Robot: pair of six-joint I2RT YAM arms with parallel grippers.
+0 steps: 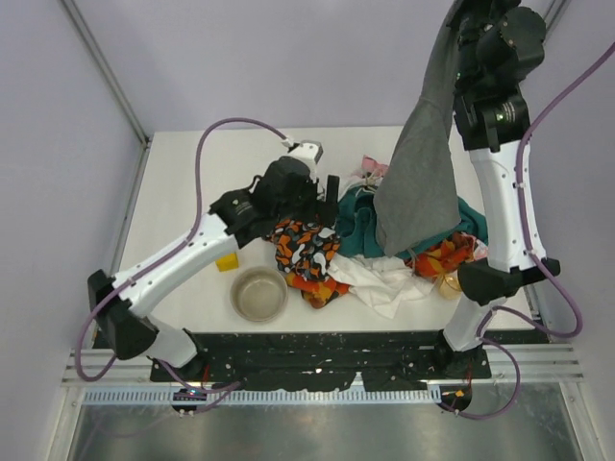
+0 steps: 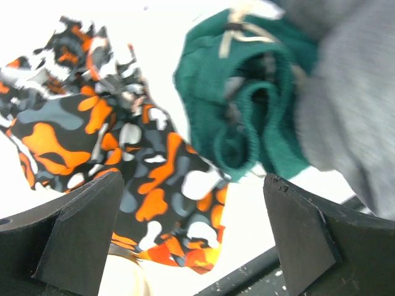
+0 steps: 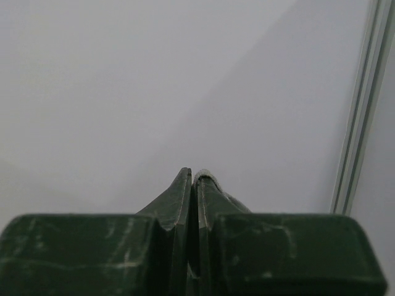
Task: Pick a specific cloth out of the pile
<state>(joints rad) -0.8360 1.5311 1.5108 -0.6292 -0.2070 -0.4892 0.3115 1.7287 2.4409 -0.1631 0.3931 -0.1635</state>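
The grey cloth (image 1: 418,182) hangs in a long drape from my right gripper (image 1: 459,17), which is raised high at the back right; its lower end rests on the pile (image 1: 384,274). In the right wrist view the jaws (image 3: 193,174) are shut with a thin grey fabric edge pinched at the tip. My left gripper (image 1: 332,197) hovers open over the pile's left side. Below its spread fingers (image 2: 192,179) lie the orange-black-white patterned cloth (image 2: 123,142) and the teal cloth (image 2: 247,92), with the grey cloth (image 2: 352,111) to the right. Nothing is between the left fingers.
A metal bowl (image 1: 259,294) stands near the front edge, left of the pile, with a small yellow block (image 1: 227,261) beside it. A white cloth (image 1: 384,279) and a pink cloth (image 1: 373,168) belong to the pile. An amber cup (image 1: 449,283) sits by the right arm's base.
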